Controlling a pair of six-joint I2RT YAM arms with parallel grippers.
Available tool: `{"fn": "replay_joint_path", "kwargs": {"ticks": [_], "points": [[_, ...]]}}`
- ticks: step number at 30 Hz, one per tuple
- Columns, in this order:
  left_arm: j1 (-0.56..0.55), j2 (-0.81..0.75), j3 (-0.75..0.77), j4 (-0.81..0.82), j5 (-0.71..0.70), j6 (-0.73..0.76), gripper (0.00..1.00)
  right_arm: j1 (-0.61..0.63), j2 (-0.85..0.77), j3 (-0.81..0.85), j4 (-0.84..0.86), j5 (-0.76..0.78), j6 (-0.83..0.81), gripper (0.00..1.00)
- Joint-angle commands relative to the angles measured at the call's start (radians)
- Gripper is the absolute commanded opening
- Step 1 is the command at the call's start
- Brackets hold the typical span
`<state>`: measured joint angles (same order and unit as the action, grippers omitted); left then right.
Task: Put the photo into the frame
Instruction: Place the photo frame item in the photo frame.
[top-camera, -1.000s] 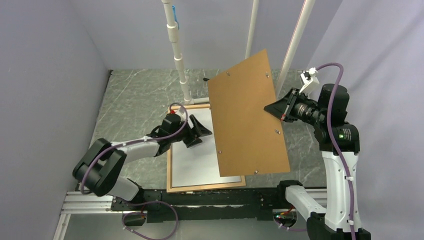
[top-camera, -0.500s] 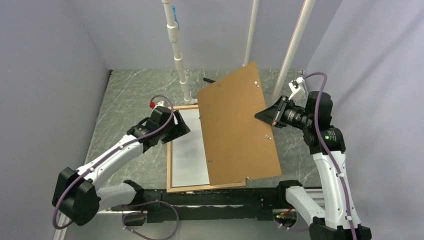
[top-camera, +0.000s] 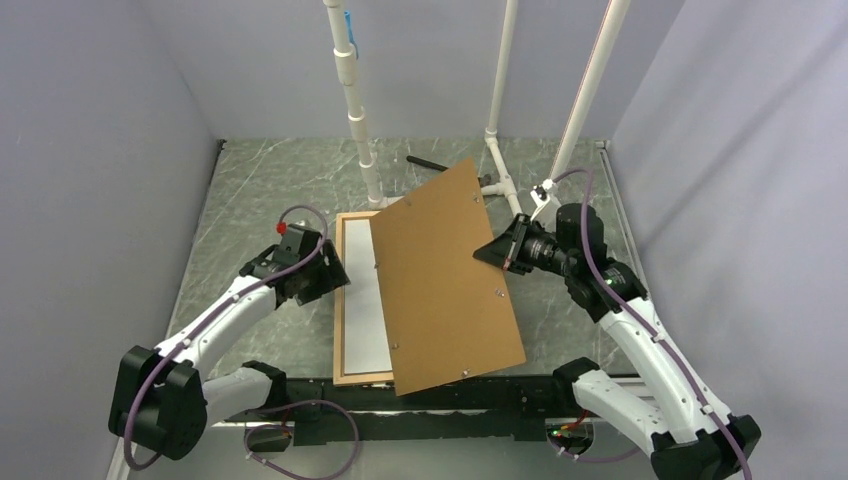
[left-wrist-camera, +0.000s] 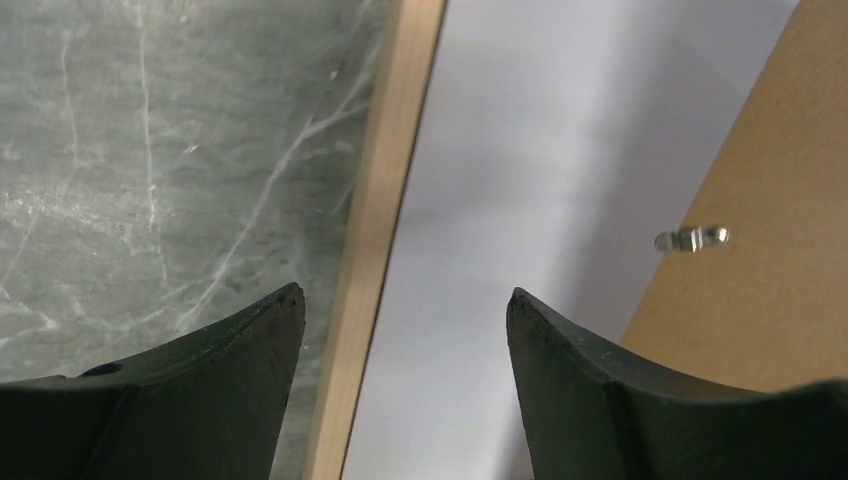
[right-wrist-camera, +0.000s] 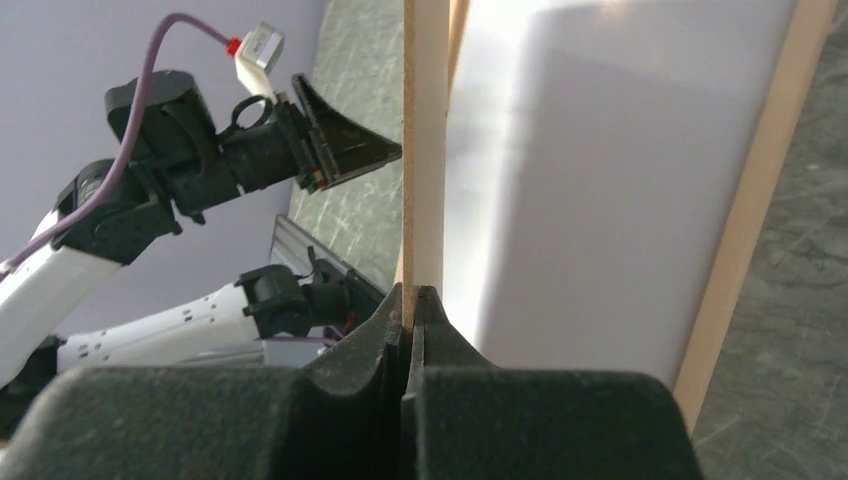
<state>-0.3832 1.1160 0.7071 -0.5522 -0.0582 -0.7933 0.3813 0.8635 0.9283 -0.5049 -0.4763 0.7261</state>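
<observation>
The light-wood frame (top-camera: 340, 330) lies flat on the marble table. Inside it the photo (top-camera: 366, 310) lies white side up. A brown backing board (top-camera: 445, 280) hangs tilted over the frame's right part and hides most of the photo. My right gripper (top-camera: 497, 255) is shut on the board's right edge. In the right wrist view the gripper (right-wrist-camera: 413, 290) pinches the board (right-wrist-camera: 425, 150) edge-on, with the photo (right-wrist-camera: 600, 180) below. My left gripper (top-camera: 335, 272) hovers open over the frame's left rail (left-wrist-camera: 385, 200), holding nothing. The photo (left-wrist-camera: 520, 150) and board (left-wrist-camera: 770, 260) show beyond it.
Three white pipes (top-camera: 355, 100) (top-camera: 502, 80) (top-camera: 590, 90) rise at the back of the table. A black tool (top-camera: 425, 162) lies behind the board. Grey walls close in left, right and back. A metal rail (top-camera: 200, 405) runs along the near edge.
The right gripper has lowered the backing board down and leftward over the frame. The left arm has drawn back left, from above the photo to the frame's left rail.
</observation>
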Motion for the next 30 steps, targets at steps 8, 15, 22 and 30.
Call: {"fn": "replay_joint_path", "kwargs": {"ticks": [8, 15, 22, 30], "points": [[0.184, -0.039, -0.174, 0.182, 0.264, 0.060, 0.67, 0.060, 0.023, -0.123, 0.339, 0.127, 0.221, 0.00], [0.208, 0.006, -0.209, 0.248, 0.327, 0.067, 0.56, 0.064, 0.091, -0.106, 0.419, 0.110, 0.250, 0.00], [0.208, -0.003, -0.200, 0.242, 0.326, 0.078, 0.56, 0.068, 0.130, -0.121, 0.495, 0.066, 0.270, 0.00], [0.226, -0.168, -0.173, 0.149, 0.260, 0.076, 0.60, 0.056, 0.003, -0.128, 0.644, -0.048, 0.308, 0.00]]}}
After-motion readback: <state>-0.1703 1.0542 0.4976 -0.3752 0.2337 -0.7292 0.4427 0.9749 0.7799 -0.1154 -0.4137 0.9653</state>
